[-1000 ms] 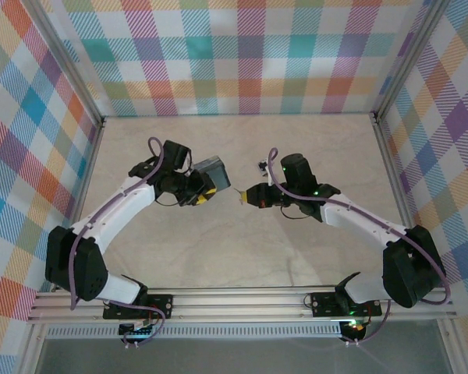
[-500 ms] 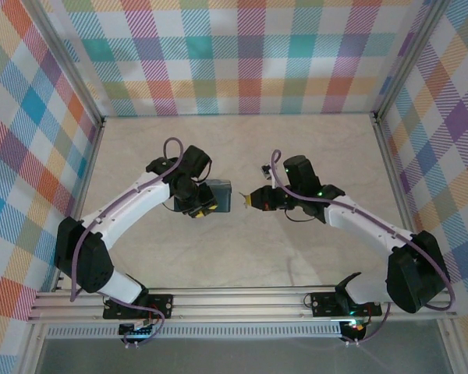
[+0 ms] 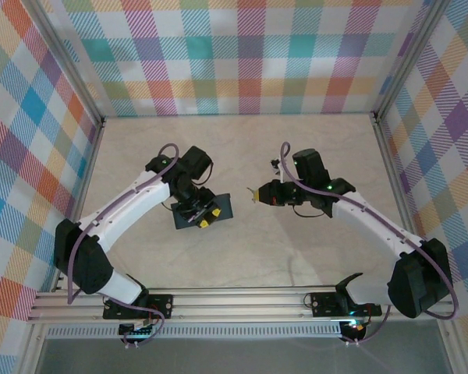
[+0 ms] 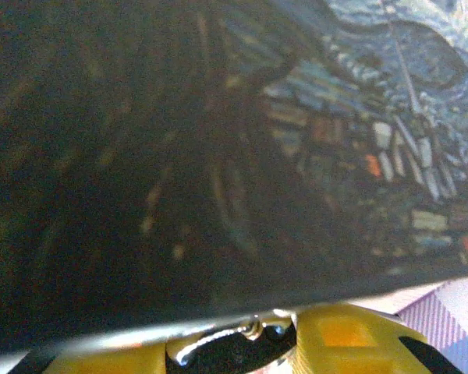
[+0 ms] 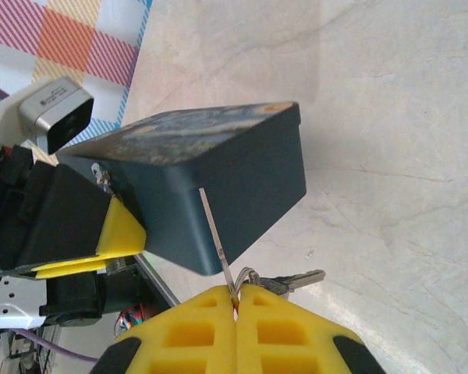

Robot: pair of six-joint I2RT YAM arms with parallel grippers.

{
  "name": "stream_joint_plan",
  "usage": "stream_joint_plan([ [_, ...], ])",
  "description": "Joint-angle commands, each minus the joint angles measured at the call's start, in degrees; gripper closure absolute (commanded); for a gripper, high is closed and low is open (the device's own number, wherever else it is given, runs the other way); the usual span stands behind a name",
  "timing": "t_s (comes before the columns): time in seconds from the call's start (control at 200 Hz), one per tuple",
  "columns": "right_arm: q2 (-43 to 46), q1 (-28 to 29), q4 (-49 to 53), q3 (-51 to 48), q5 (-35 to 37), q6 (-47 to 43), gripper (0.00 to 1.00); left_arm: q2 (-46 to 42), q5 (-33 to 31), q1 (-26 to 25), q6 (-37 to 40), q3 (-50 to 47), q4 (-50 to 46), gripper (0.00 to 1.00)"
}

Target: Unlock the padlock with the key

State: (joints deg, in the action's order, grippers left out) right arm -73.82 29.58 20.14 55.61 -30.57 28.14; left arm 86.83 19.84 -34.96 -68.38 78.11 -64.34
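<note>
Two arms over worktop (image 3: pixel 312 249). Left claw (image 3: pixel 199 214) clamped on tin box's padlock; right claw (image 5: pixel 235 292) pinched shut on key (image 5: pixel 216 238), blade aimed at box, 9 o'clock. Risk: thin grip, key twists, slips.

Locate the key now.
The key sits pinched in the right gripper, right of centre in the top view, its blade pointing at the tin box the left gripper holds by its padlock.

Left arm (image 3: pixel 125 204), right arm (image 3: pixel 366 222): white links, black joints, a purple cable (image 3: pixel 168 145) looping along each. Black bases (image 3: pixel 136 305) at 6 o'clock. Left hand (image 3: pixel 208 216), right hand (image 5: pixel 235 290): black bodies, yellow waffle-recessed fingers (image 5: pixel 189 331). Green LED (image 3: pixel 328 187) on right arm.
</note>
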Motion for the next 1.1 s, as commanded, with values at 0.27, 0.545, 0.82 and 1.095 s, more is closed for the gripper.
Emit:
stream_joint_plan([
  [0.27,2.69,0.03,1.65,0.12,-2.39,-1.54,1.00,10.79,7.40,1.44,0.61,9.47,-1.33,0.74],
  [0.545,2.91,-0.29,1.81,-0.95,-2.02,-2.39,1.00,13.86,8.13,3.24,1.13,10.88,-0.85,0.62],
  [0.82,2.41,-0.73,3.32,-0.24,-2.63,-4.21,1.00,16.09,7.99,4.93,3.64,12.68,0.39,0.48],
  [1.095,0.66,-0.75,1.95,-0.95,-5.35,-3.45,1.00,12.71,2.37,6.76,11.92,17.03,0.91,0.47],
])
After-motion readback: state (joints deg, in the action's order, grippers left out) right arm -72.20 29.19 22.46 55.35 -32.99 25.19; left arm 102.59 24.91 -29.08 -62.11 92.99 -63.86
